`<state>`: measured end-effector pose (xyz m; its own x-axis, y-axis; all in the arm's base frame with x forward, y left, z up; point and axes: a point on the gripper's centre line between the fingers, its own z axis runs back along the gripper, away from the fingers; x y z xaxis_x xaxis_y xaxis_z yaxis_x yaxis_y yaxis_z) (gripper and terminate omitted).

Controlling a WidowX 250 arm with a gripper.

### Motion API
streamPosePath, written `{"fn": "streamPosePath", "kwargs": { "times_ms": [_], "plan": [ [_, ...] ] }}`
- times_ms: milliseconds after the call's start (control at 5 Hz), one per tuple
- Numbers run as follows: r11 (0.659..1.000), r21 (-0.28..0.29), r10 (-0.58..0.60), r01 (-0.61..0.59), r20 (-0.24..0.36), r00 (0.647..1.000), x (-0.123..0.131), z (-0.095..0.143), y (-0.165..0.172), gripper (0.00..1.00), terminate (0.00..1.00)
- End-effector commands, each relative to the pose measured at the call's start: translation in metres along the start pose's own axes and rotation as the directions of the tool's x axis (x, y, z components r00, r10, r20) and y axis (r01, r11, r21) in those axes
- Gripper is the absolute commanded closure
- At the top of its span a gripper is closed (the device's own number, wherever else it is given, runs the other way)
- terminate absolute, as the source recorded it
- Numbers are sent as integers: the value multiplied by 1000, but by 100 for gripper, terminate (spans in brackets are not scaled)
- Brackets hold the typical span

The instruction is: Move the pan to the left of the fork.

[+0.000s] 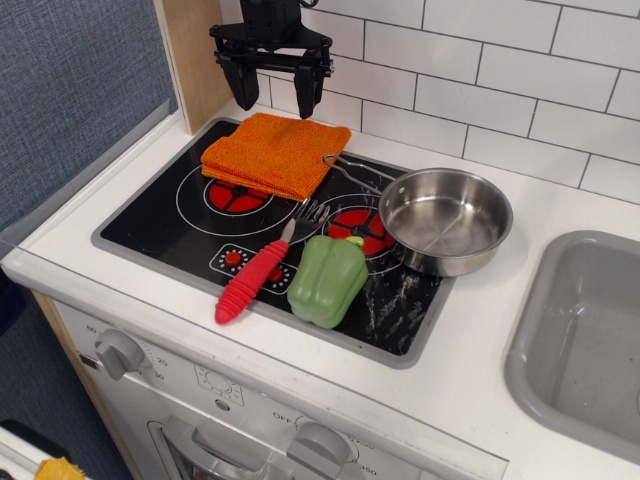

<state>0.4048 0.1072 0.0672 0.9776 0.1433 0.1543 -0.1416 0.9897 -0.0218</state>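
One round shiny steel pan (pixel 445 220) is sitting at three o'clock of the red-handled toy fork (pixel 262 267). Your black gripper (pixel 270 85) is hanging spread, empty. Risk: you could snag the green pepper (pixel 327 280) while carrying leftward.

An orange cloth (pixel 275 152) is laid folded on the black stovetop (pixel 160 222) at eleven o'clock. A green pepper (pixel 327 280) is set at centre. A grey sink (pixel 580 340) is seen at four o'clock.
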Motion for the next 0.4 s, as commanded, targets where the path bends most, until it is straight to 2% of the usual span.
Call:
{"fn": "streamPosePath", "kwargs": {
  "times_ms": [0,200],
  "plan": [
    [1000,0,0,0,0,1000,0,0,0,0,0],
    [994,22,-111,110,66,992,5,6,-25,0,0]
  ]
}}
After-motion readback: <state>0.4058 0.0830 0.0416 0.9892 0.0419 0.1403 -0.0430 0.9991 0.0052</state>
